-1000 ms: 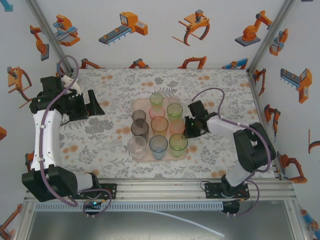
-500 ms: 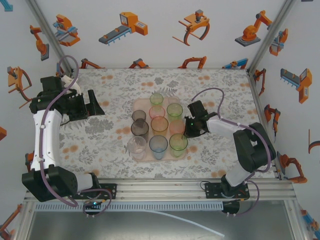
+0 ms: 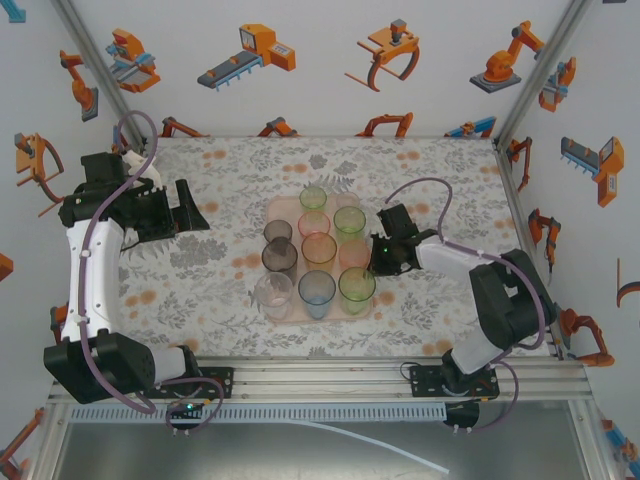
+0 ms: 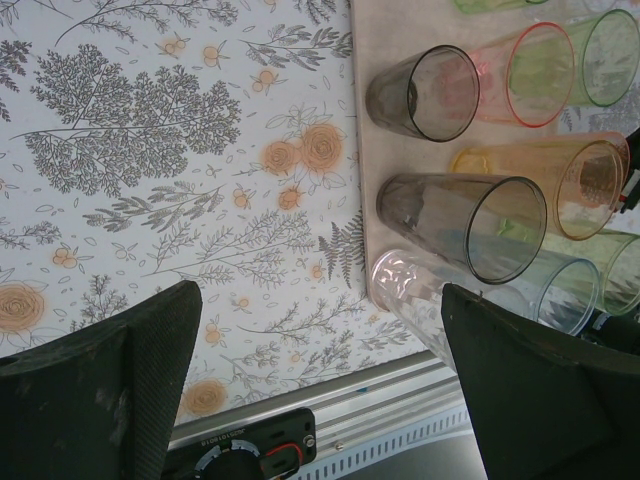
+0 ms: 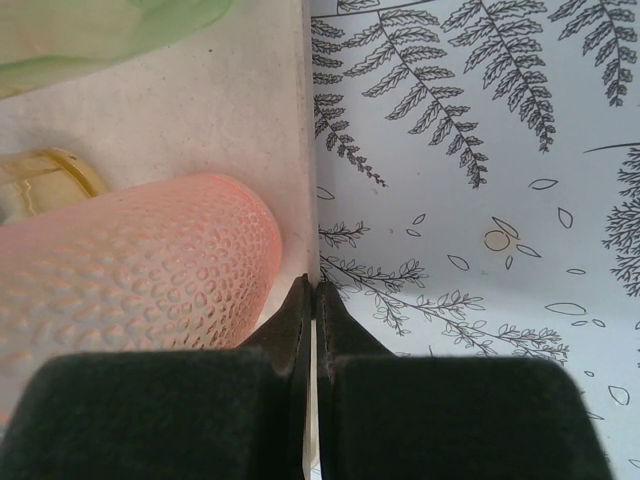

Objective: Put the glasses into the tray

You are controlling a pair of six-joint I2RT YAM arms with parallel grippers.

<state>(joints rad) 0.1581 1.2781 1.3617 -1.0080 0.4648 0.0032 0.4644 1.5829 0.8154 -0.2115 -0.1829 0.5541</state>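
Hard to count: translucent tinted glass tumblers (image 3: pixel 318 250) crowded upright on the flat pale pink-beige rectangular tray (image 3: pixel 284 207), several cropped in the left wrist view. Below, a floral-patterned bench (image 3: pixel 220 170); around, white walls printed with orange robots (image 3: pixel 250 55). Left fingers (image 4: pixel 110 390) spread wide, grasping nothing, well apart from the tray (over bare bench). Right fingers (image 5: pixel 290 325) clenched on the tray's right edge, just beside a dimpled pink tumbler (image 5: pixel 130 270).
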